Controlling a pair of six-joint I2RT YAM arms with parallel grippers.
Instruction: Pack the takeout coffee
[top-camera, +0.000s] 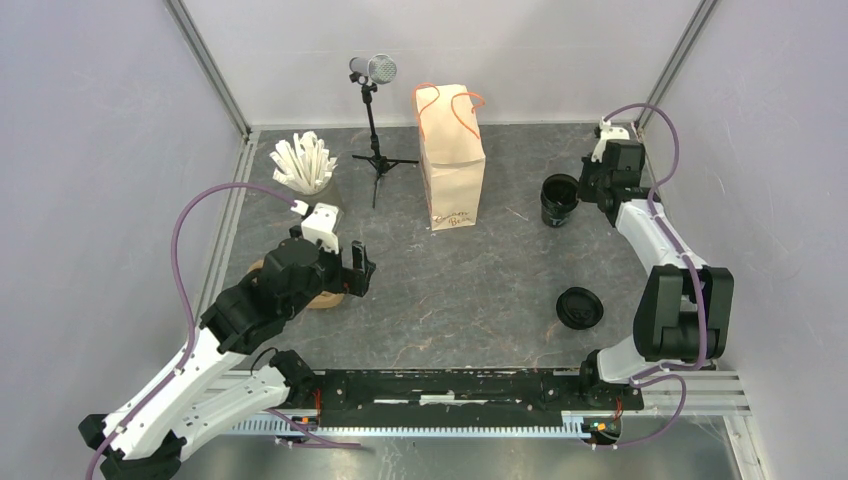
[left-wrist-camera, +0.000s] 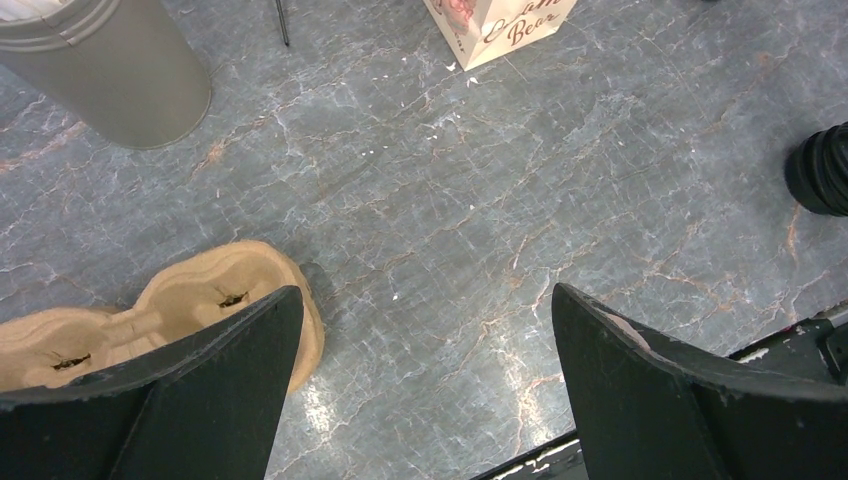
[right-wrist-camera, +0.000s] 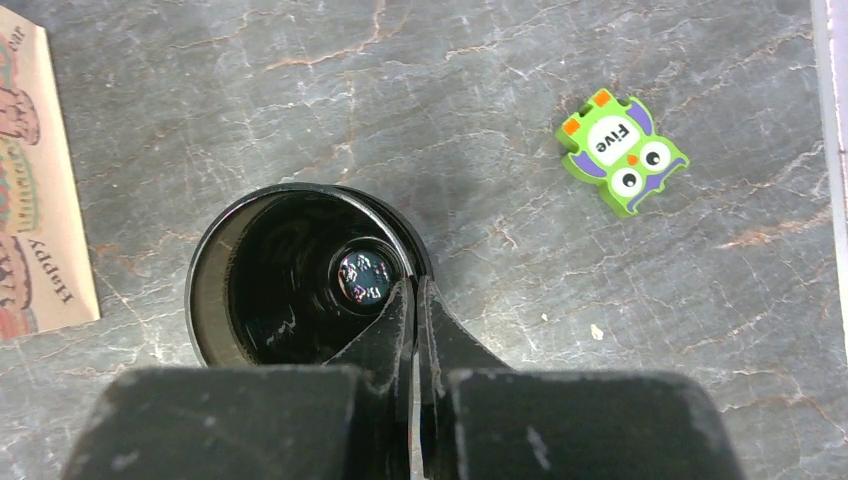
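Observation:
The takeout coffee cup (top-camera: 558, 200) is small, black and uncovered, standing right of the brown paper bag (top-camera: 450, 160). My right gripper (top-camera: 588, 188) is shut on its rim. In the right wrist view one finger is inside the cup (right-wrist-camera: 290, 275) and the other outside, with the gripper (right-wrist-camera: 412, 292) pinching the wall. The round black lid (top-camera: 579, 307) lies apart on the table, nearer the arm bases. My left gripper (top-camera: 358, 270) hovers open over the table with nothing between its fingers (left-wrist-camera: 250, 340), next to a cardboard cup carrier (left-wrist-camera: 190, 290).
A grey cup of white sticks (top-camera: 305, 165) stands at the back left, and a microphone on a tripod (top-camera: 373, 100) stands left of the bag. A green owl toy (right-wrist-camera: 620, 150) lies right of the cup. The cardboard carrier (top-camera: 325, 297) sits under my left arm.

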